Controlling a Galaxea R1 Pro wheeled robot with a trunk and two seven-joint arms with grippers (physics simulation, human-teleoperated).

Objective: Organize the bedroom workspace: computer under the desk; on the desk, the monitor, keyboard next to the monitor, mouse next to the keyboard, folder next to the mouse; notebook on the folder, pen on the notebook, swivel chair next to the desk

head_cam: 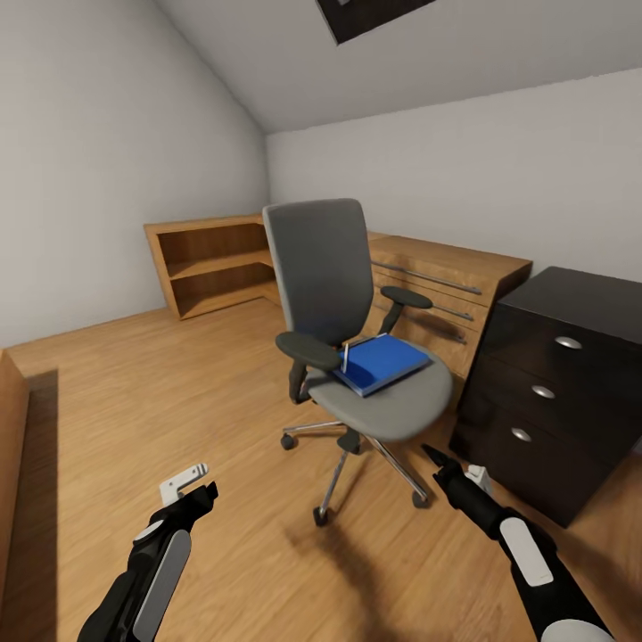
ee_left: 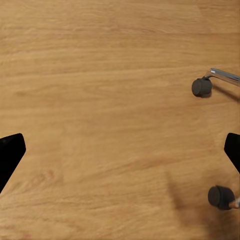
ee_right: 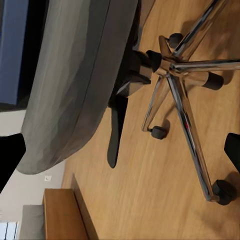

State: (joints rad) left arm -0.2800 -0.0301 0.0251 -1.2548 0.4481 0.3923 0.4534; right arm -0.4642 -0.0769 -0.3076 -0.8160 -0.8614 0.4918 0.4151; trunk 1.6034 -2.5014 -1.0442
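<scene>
An attic bedroom with pale grey walls [head_cam: 98, 160] and a sloping ceiling [head_cam: 401, 62] that meets them at the far corner; a dark rectangular opening [head_cam: 370, 13] is set into the ceiling near the top of the head view. Warm wood-plank flooring [head_cam: 160, 392] runs across the room and takes soft shadows. Against the far wall stands an open wooden shelf unit [head_cam: 209, 263], its shelves bare, joined at the corner by a long wooden cabinet [head_cam: 455, 285] with metal bar handles. To the right, a black three-drawer cabinet [head_cam: 557, 383] with rounded silver pulls stands on the floor. A wooden edge [head_cam: 11, 446] shows at far left.
</scene>
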